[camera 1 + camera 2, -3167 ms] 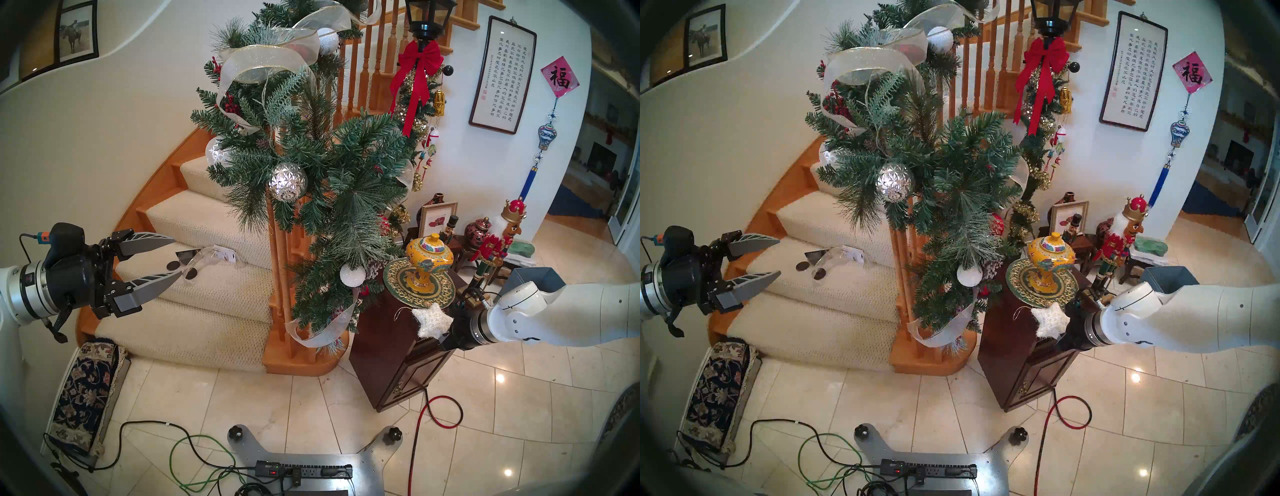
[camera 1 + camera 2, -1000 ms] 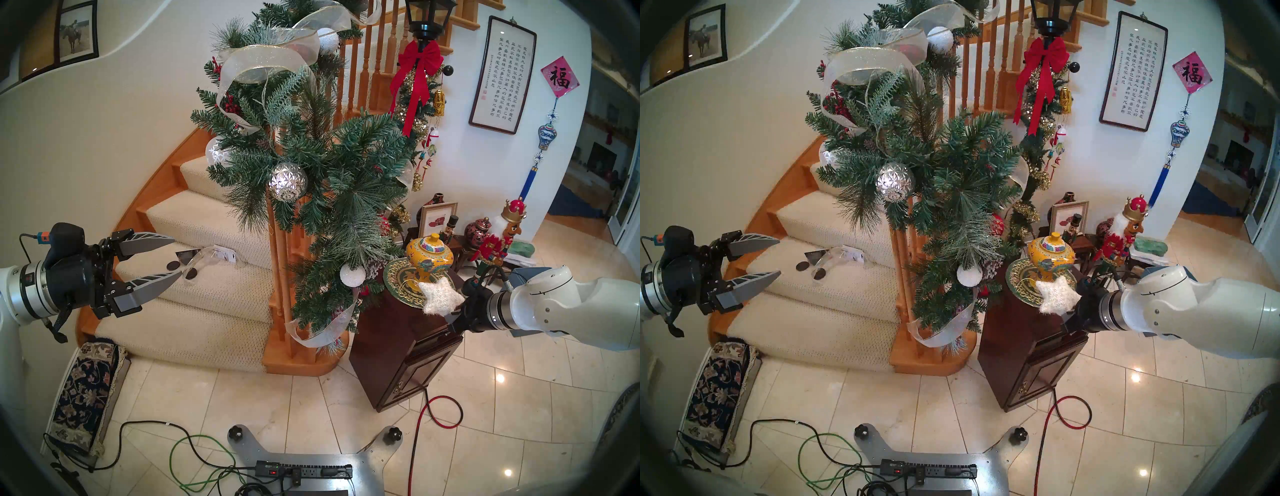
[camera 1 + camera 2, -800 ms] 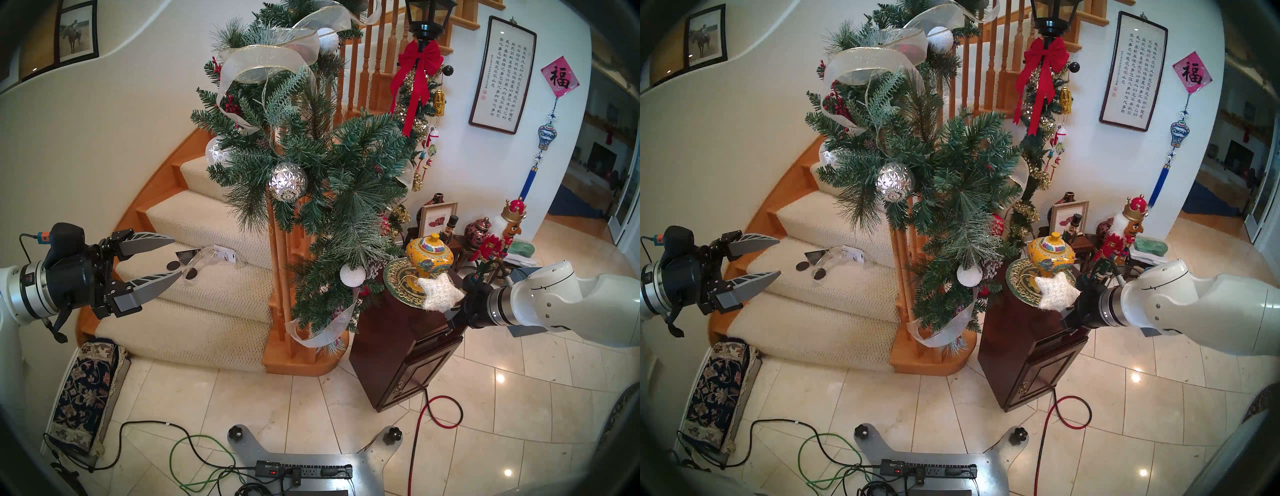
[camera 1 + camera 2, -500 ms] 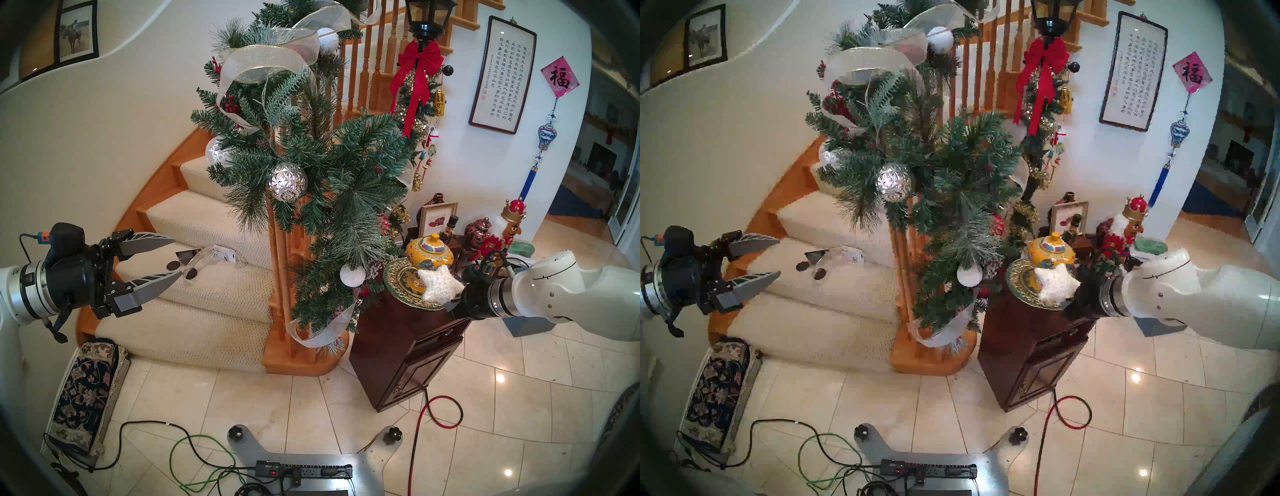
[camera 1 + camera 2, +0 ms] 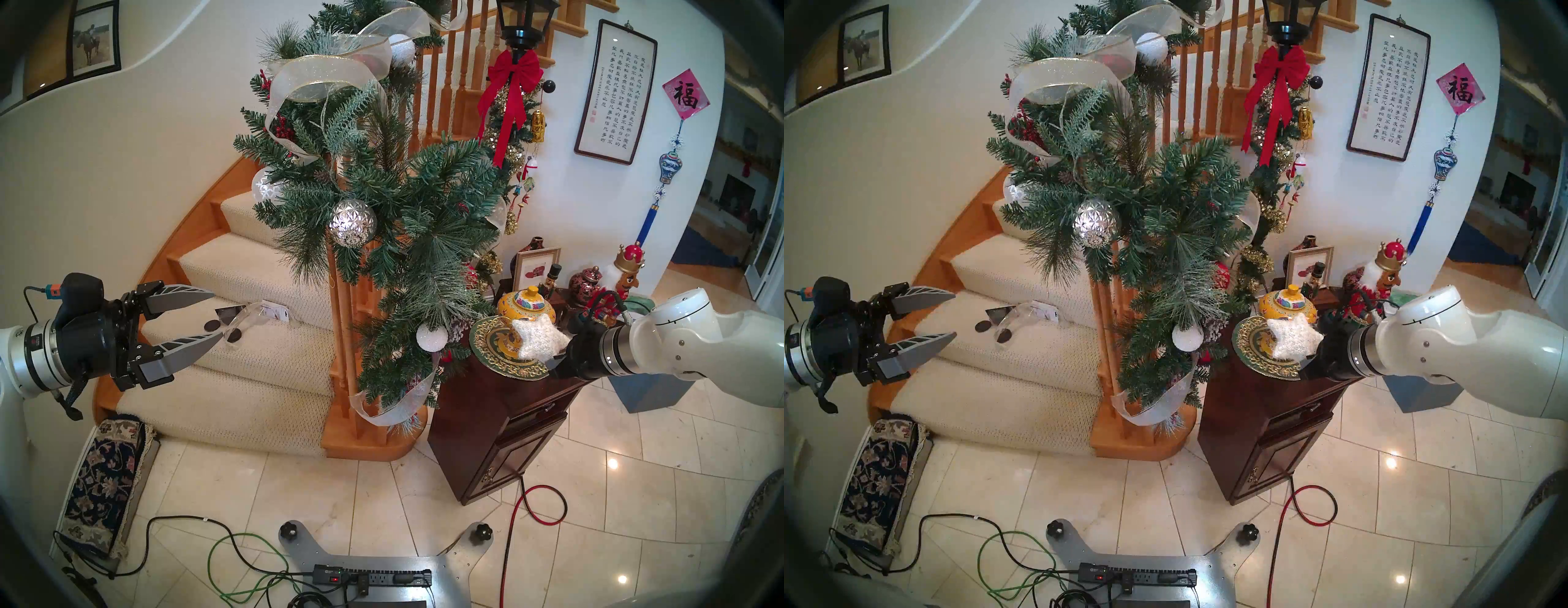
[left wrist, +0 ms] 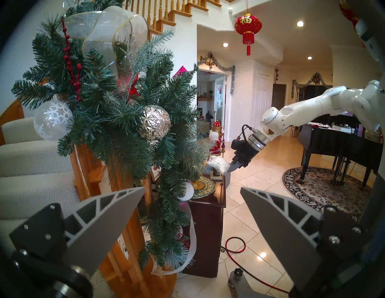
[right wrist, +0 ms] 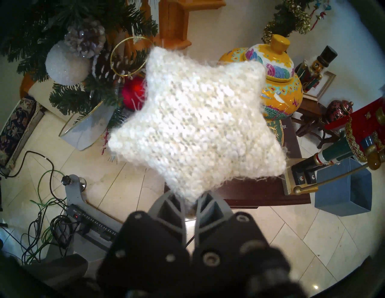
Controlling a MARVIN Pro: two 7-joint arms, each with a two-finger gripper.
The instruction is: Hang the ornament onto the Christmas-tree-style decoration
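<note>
You were mid-carry: the right gripper (image 7: 190, 205) pinched the star (image 7: 198, 122) by one point, above the cabinet (image 5: 500, 420) beside the garland (image 5: 394, 204). The left gripper (image 5: 214, 312) hung wide, empty. Next — I'd judge — you needed its gold loop (image 7: 129, 56) over a branch tip.

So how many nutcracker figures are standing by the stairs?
2: a big crowned nutcracker behind the right arm, and a small black-hatted nutcracker beside the picture frame. Others may be hidden.

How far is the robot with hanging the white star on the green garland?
Done: the right gripper is shut on one point of the star, clear of the cabinet. In hand: carrying it. Left: slipping its gold loop over a garland branch.
</note>
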